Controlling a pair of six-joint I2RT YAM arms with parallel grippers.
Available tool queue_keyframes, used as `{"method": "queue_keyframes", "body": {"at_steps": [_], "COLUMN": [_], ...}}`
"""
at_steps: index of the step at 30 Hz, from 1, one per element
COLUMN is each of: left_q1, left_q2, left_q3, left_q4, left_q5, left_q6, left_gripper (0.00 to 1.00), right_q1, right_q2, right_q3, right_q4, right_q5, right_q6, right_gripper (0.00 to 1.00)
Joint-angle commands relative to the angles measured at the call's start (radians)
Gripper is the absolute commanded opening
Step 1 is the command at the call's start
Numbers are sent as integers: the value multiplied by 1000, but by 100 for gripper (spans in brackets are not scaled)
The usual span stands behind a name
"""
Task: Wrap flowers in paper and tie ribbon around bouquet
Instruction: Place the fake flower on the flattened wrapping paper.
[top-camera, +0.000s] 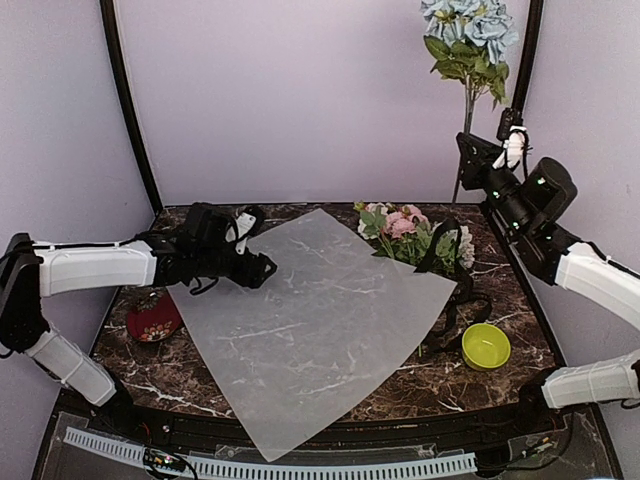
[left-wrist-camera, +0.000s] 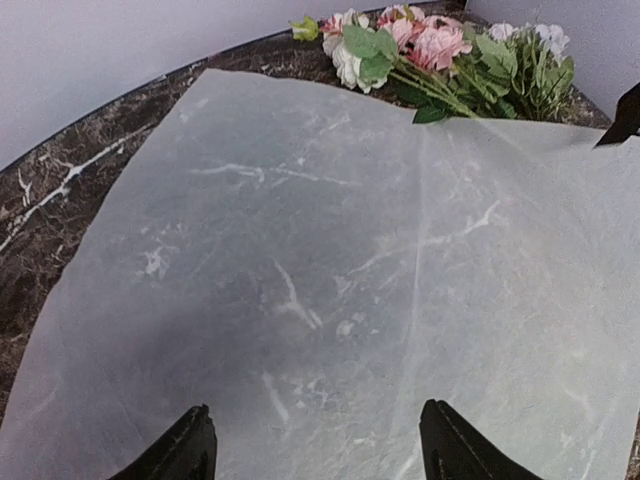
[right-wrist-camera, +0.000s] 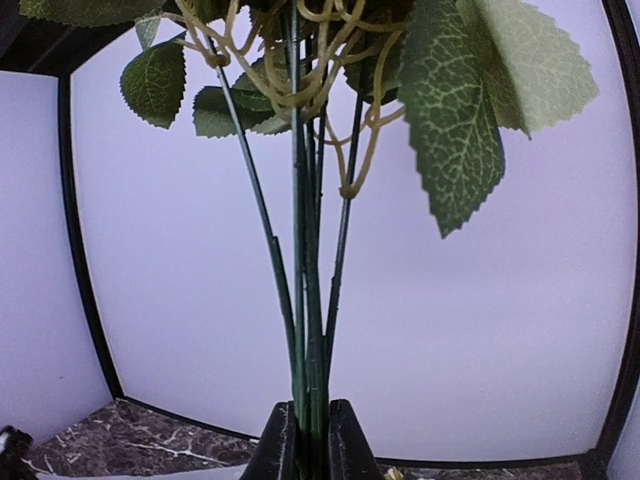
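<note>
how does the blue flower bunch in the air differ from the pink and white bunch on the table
The blue-grey flower bunch stands upright in the air, its stems clamped in the right pincer; the pink and white flower bunch lies flat on the dark marble table, held by nothing. The upright bunch's blooms are one colour; the lying bunch mixes pink and white. Both have green leaves and thin green stems.
</note>
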Motion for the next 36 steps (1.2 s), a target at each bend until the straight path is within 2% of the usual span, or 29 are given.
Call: {"method": "queue_keyframes", "body": {"at_steps": [1, 5, 7, 9, 12, 14, 17, 19, 22, 26, 29, 36], "left_q1": [-4, -5, -3, 0, 29, 91, 197, 236, 244, 264, 270, 271], "left_q2": [-134, -217, -240, -246, -234, -212, -170, -153, -151, -169, -174, -198], "left_q3": [62, 54, 50, 58, 78, 85, 98, 98, 74, 10, -1, -8], "left_q4": [-174, -233, -233, -230, -215, -195, -179, -175, -153, -99, -98, -90], "left_q5": [-5, -59, -95, -105, -97, -80, -14, -5, -9, -21, -27, -32], "left_q6": [16, 85, 103, 116, 116, 85, -20, -60, -59, -76, -70, -60], "left_gripper": [72, 72, 72, 73, 73, 74, 75, 75, 76, 77, 77, 77], "right_q1": [14, 14, -4, -20, -19, 34, 196, 271, 335, 379, 402, 435], "right_q2": [32, 87, 98, 70, 61, 130, 316, 449, 656, 843, 943, 1090], "right_q3": [12, -10, -31, -14, 37, 120, 302, 428, 533, 621, 634, 662], "right_q4": [21, 28, 70, -21, -142, -219, -365, -433, -428, -430, -415, -476], "right_q5": [277, 647, 756, 676, 348, 191, 175, 112, -12, -54, -67, -34], "right_q6": [-149, -380, -422, -317, -105, -19, 57, 194, 452, 682, 763, 815], "right_gripper": [0, 0, 0, 0, 0, 0, 0, 0, 0, 0, 0, 0]}}
